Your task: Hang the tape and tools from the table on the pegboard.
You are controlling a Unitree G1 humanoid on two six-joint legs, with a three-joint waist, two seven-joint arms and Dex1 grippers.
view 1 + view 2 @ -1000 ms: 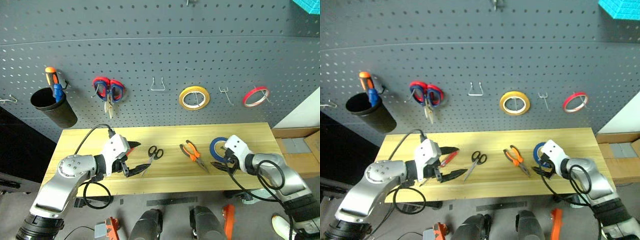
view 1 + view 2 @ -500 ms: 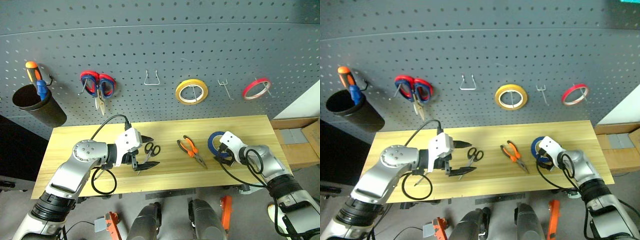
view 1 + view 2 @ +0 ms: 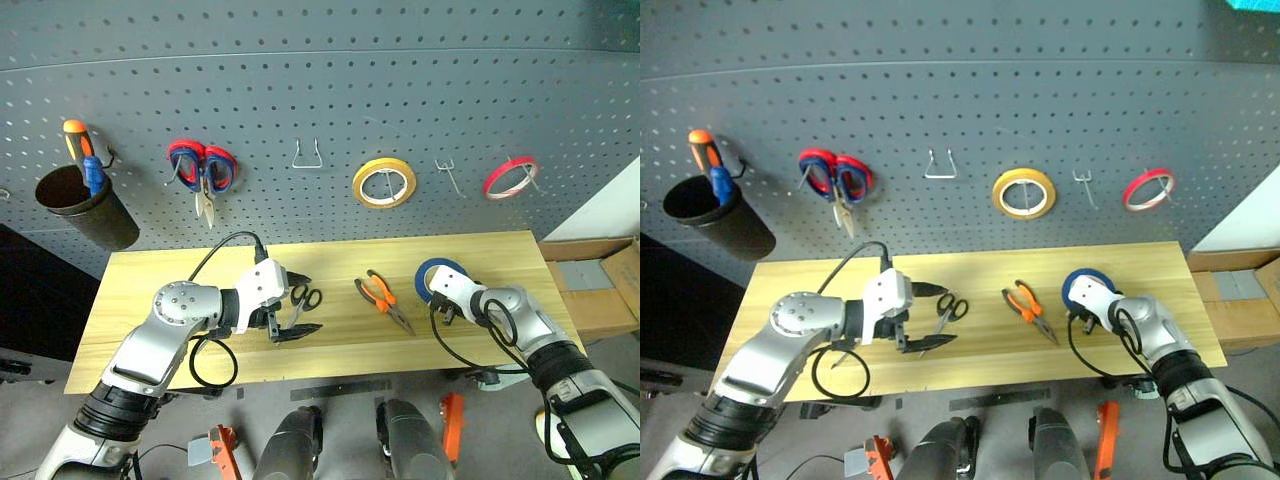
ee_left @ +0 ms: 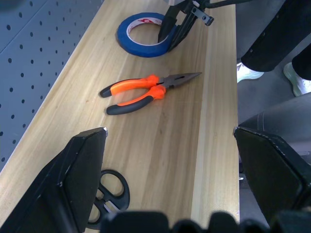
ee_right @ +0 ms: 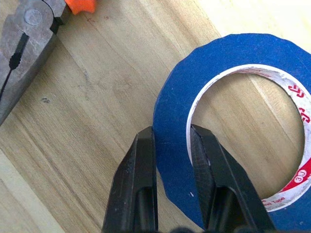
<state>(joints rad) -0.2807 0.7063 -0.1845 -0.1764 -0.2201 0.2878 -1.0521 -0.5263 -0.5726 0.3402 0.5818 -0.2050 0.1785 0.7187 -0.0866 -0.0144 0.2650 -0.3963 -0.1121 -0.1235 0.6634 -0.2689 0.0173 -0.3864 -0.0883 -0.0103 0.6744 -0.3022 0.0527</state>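
The blue tape point(image 3: 432, 272) lies flat on the table point(image 3: 160, 270) at the right. My right gripper point(image 5: 171, 132) is shut on the tape's near wall, one finger outside the ring and one at its white core. Orange-and-black pliers point(image 3: 383, 300) lie closed to the left of the tape. Black scissors point(image 3: 306, 298) lie further left, with my left gripper point(image 3: 298, 305) open over them, a finger on either side and apart from them. The pegboard point(image 3: 300, 80) rises behind the table.
On the pegboard hang a black cup point(image 3: 88, 208) with an orange-handled tool, red-and-blue scissors point(image 3: 203, 170), a yellow roll point(image 3: 385, 183) and a red roll point(image 3: 512, 178). Bare hooks point(image 3: 307, 155) point(image 3: 450, 180) sit between them. A cardboard box point(image 3: 590, 290) stands beyond the table's right end.
My right gripper has reached onto the blue tape and shut on its wall. My left gripper has moved right, over the black scissors, still open. The head camera has shifted.
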